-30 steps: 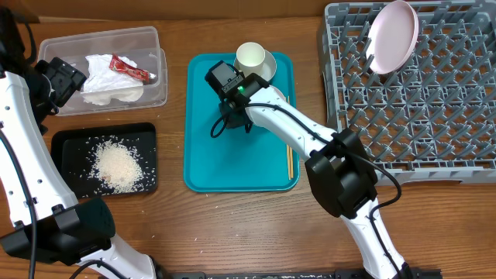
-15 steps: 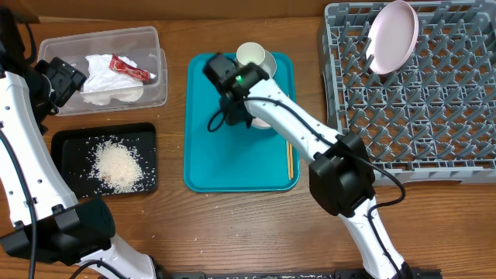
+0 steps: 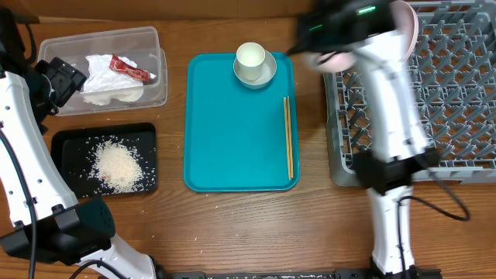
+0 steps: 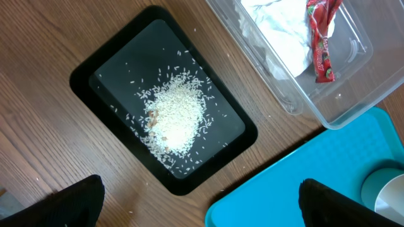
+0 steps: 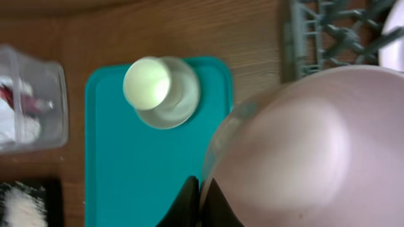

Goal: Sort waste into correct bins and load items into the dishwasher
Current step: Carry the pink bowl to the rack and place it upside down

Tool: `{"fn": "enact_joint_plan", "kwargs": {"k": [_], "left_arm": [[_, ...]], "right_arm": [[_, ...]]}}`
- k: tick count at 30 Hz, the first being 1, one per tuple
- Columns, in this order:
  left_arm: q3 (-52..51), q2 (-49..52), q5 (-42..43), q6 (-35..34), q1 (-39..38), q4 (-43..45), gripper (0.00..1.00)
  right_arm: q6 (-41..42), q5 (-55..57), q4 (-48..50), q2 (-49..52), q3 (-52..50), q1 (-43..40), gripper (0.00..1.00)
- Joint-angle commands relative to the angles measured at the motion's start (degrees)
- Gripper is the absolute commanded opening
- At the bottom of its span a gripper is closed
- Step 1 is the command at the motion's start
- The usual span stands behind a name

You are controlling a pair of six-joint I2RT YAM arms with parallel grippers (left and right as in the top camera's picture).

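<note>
Brown wood-grain table (image 3: 232,225) right across. Far left, the left gripper (image 4: 202,205) hangs with its fingers spread wide, nothing between them. Ahead of it the black tray (image 4: 120,69) carries a heap of white rice (image 4: 173,120). Beyond it the clear tub (image 4: 341,94) holds the crumpled napkin (image 4: 271,25) and the red-and-white wrapper (image 4: 319,44), print too small to read.

Over to the right gripper (image 5: 199,189), pinched tight on the rim of the white bowl (image 5: 297,145), smooth and faintly pink. Left of it on the teal tray (image 5: 126,176), the cup (image 5: 149,83) sits in a small bowl. The grey dish rack (image 5: 315,25) lies just beyond the white bowl.
</note>
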Motion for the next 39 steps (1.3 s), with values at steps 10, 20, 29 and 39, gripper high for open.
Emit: {"fn": "enact_joint_plan", "kwargs": {"k": [10, 20, 29, 39], "left_arm": [[0.1, 0.1, 0.0, 0.9, 0.0, -0.1, 1.00], [0.1, 0.1, 0.0, 0.9, 0.0, -0.1, 1.00], [0.1, 0.1, 0.0, 0.9, 0.0, -0.1, 1.00], [0.1, 0.1, 0.0, 0.9, 0.0, -0.1, 1.00]], "right_arm": [[-8.4, -45.7, -0.3, -4.3, -14.5, -25.8, 0.03], [-22.9, -56.4, -0.3, -14.3, -40.0, -31.1, 0.04], [-36.8, -72.8, 1.8, -14.3, -62.0, -37.8, 0.04], [-30.8, -79.3, 19.3, -14.3, -75.1, -43.3, 0.04]]}}
